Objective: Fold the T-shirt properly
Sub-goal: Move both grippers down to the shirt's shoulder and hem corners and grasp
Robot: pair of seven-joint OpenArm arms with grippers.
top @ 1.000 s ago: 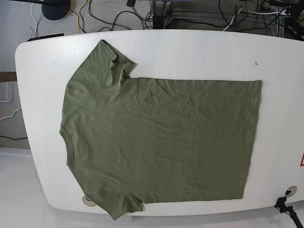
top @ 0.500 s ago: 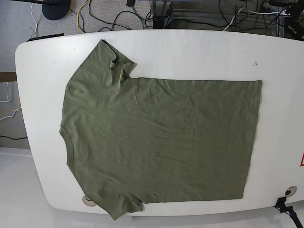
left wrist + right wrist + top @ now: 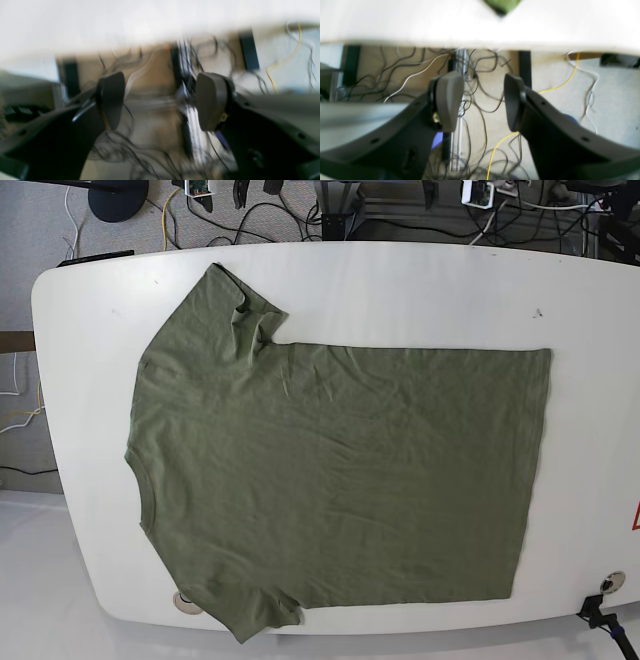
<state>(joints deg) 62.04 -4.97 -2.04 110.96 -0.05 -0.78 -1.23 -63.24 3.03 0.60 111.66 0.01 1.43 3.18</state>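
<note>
The olive-green T-shirt [image 3: 330, 480] lies flat on the white table [image 3: 400, 290], collar to the left, hem to the right, one sleeve at the far left and one at the near left. In the right wrist view a corner of the T-shirt [image 3: 501, 5] shows on the table above my right gripper [image 3: 481, 101], which is open and empty. My left gripper [image 3: 161, 100] is blurred, with its jaws wide apart and nothing between them. In the base view both grippers only peek in beyond the far table edge, the right gripper [image 3: 222, 190] and the left gripper [image 3: 450, 190], well clear of the shirt.
Tangled cables [image 3: 480, 75] and a yellow cable [image 3: 560, 82] lie on the floor past the far edge. A black stand base [image 3: 118, 195] sits at the top left. Round fittings [image 3: 186, 602] [image 3: 612, 582] mark the near edge, with a small black clamp [image 3: 597, 615] at the near right.
Parts of both grippers have come into the base view at its top edge. The T-shirt has not moved.
</note>
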